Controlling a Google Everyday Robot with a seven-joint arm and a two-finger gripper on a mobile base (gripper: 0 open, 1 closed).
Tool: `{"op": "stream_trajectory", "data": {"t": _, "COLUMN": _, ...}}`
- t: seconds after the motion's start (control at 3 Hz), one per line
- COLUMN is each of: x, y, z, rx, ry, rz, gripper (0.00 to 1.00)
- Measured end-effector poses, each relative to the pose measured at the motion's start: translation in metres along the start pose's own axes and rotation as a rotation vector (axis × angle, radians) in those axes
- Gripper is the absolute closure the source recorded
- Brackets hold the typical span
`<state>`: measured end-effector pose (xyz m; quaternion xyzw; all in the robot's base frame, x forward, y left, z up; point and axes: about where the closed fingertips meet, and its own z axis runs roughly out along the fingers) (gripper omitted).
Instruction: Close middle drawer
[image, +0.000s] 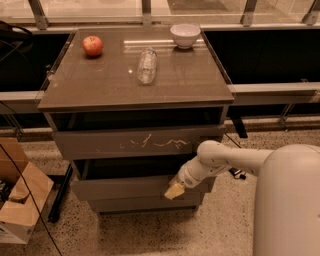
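Where the middle drawer (125, 188) stands partly pulled out at lower centre, the gripper (175, 190) touches its front toward the right. Fingers (172, 192) are spread apart, grasping nothing.

The floor (225, 235) was pale with little dark specks. A brown cabinet (100, 80) stood in front of a long grey rail (275, 90). A cardboard box (20, 200) sat on the floor at the left. The light was warm and dim.
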<state>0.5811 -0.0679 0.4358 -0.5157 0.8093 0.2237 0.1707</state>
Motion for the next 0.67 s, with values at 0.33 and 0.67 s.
{"op": "stream_trajectory", "data": {"t": 0.33, "x": -0.0001, "y": -0.0001, "z": 0.0000, "rx": 0.000, "ry": 0.000, "rz": 0.000, "gripper": 0.00}}
{"op": "stream_trajectory", "data": {"t": 0.67, "x": -0.0001, "y": 0.0000, "z": 0.0001, "rx": 0.000, "ry": 0.000, "rz": 0.000, "gripper": 0.00}}
